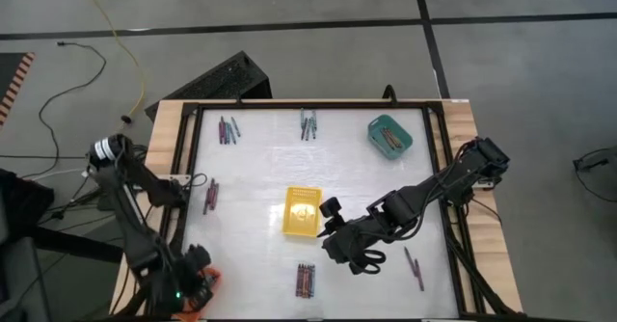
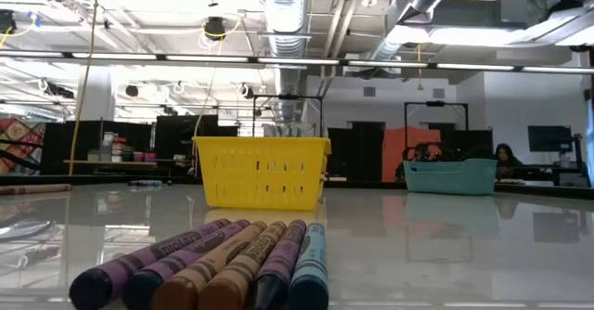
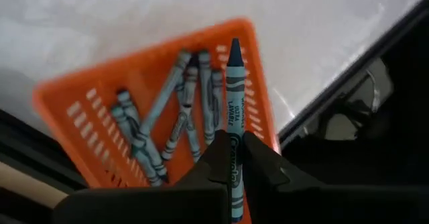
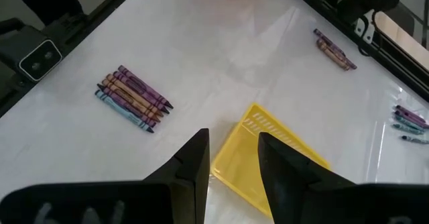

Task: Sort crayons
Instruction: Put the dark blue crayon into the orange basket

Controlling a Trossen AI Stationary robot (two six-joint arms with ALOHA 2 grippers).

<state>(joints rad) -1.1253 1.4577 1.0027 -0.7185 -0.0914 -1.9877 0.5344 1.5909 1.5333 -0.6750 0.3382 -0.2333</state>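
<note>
My left gripper [image 3: 233, 145] is at the table's near left corner [image 1: 198, 285], shut on a blue crayon [image 3: 233, 83]. It hangs over an orange tray [image 3: 100, 110] that holds several blue crayons [image 3: 181, 110]. My right gripper [image 4: 232, 162] stands open above the near right side of the yellow tray [image 1: 301, 211], with nothing between its fingers. A row of purple, brown and blue crayons [image 2: 223, 268] lies flat by the near edge. Other small crayon groups lie at the far left [image 1: 228, 129], far middle [image 1: 308, 122], left [image 1: 210, 195] and near right [image 1: 415, 267]. My left gripper pinches the blue crayon's paper-wrapped barrel [image 3: 234, 158] between its two fingers, about halfway along it. The fingers slant down from above and the crayon runs along them, pointed tip [image 3: 234, 44] outward. The crayon is lifted clear above the orange tray.
A teal tray [image 1: 389, 136] with crayons in it stands at the far right. A dark frame [image 1: 183, 168] borders the white table top. The right arm reaches slantwise from the right edge toward the middle. Bare white surface lies between the yellow tray and the far crayon groups.
</note>
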